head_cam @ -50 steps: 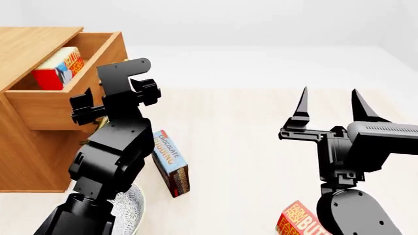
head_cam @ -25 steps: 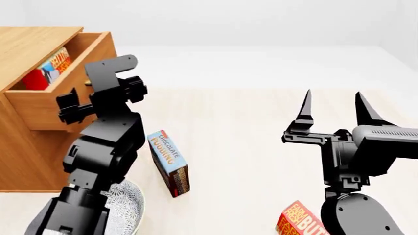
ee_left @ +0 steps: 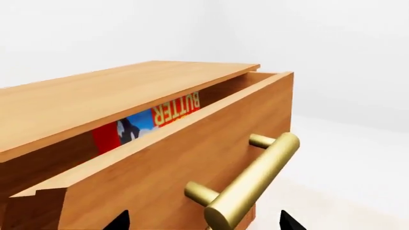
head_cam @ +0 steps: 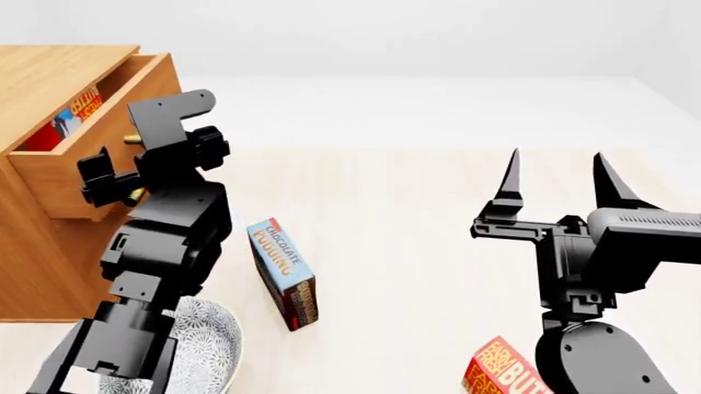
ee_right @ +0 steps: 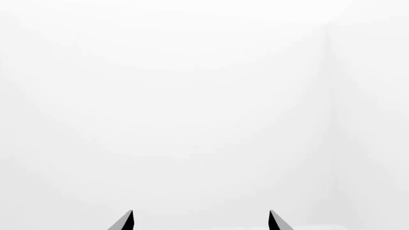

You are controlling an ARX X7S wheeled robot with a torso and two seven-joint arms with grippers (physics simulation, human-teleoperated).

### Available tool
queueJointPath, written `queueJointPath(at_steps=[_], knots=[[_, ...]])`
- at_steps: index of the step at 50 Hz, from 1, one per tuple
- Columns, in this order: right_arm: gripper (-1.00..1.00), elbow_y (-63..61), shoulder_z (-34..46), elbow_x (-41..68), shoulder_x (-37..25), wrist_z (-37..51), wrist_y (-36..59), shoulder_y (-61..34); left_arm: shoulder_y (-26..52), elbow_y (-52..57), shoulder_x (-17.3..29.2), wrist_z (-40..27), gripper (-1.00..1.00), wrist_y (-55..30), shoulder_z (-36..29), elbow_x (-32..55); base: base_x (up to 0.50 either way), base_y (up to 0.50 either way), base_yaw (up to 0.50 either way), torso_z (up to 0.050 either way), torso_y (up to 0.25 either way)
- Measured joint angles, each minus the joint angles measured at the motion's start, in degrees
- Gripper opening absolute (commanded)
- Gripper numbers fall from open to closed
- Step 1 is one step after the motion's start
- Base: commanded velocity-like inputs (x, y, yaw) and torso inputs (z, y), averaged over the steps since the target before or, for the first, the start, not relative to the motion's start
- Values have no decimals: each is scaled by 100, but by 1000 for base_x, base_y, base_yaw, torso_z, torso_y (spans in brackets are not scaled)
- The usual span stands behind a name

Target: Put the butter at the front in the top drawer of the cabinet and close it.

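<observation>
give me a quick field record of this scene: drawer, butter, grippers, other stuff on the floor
top drawer: partly open, brass handle right in front of the left wrist camera
butter: inside the top drawer
cabinet: light wood, at far left of the head view
left gripper: open, at the handle
right gripper: open, empty, raised
second butter carton: on the floor by the right arm
chocolate pudding box: on the floor
patterned bowl: near the cabinet's base

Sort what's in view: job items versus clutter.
Job:
butter inside the top drawer
cabinet
left claw at the brass handle

Clutter:
pudding box
second butter carton
patterned bowl
right claw, empty
</observation>
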State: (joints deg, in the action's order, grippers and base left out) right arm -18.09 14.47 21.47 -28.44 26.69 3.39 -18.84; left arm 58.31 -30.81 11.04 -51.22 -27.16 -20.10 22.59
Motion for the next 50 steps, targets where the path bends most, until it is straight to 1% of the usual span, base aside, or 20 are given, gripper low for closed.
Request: queueJointPath(at_steps=[21, 50], knots=[[100, 12, 21, 1, -5, 3, -12, -4, 191, -545, 65, 11, 100, 271, -1, -79, 0, 0, 0, 0, 0], [100, -6, 42, 8, -28, 15, -10, 13, 374, -1036, 246, -10, 100, 452, 48, -145, 0, 0, 0, 0, 0]])
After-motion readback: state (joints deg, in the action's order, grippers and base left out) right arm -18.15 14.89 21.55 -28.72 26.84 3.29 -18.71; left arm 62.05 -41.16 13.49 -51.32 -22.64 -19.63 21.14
